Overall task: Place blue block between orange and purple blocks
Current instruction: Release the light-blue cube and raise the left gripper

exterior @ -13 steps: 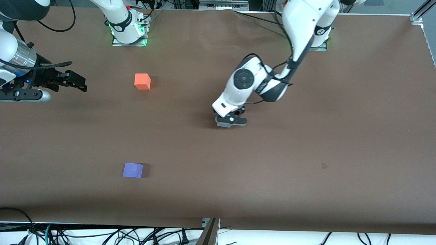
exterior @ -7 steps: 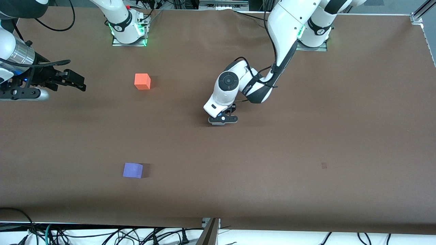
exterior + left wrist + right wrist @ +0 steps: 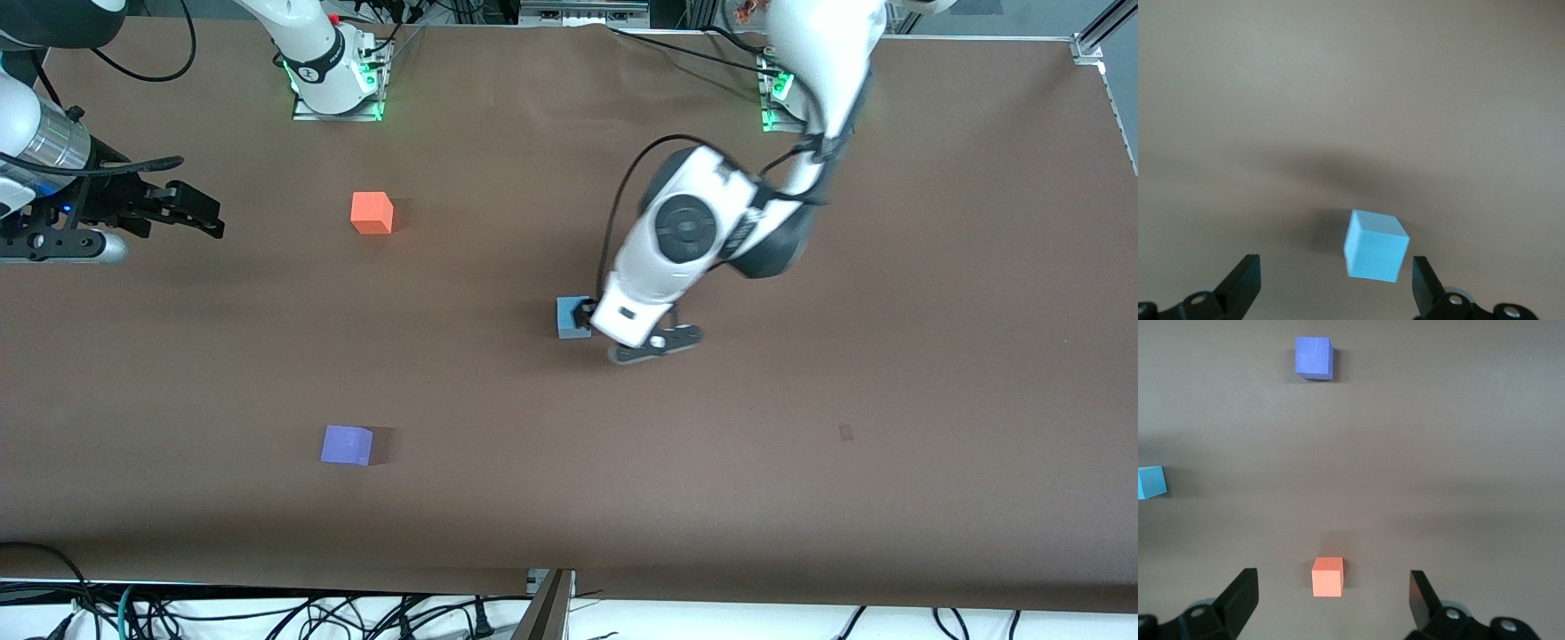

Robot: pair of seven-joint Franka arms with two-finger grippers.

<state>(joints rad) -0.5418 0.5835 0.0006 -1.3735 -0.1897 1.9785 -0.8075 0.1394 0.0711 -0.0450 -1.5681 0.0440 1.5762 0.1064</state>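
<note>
The blue block sits on the brown table, toward the left arm's end from the orange block and the purple block. It is nearer to the front camera than the orange one and farther than the purple one. My left gripper is open and empty, raised just beside the blue block. In the left wrist view the block lies on the table below the spread left gripper. My right gripper waits open over the right arm's end. Its view shows orange, purple and blue.
The brown table cover has a small dark mark toward the left arm's end. Cables hang along the table edge nearest the front camera. The arm bases stand along the table edge farthest from the front camera.
My left gripper was low over the table with the blue block hidden under it. It has let go, risen and shifted toward the left arm's end. The right arm barely moved.
</note>
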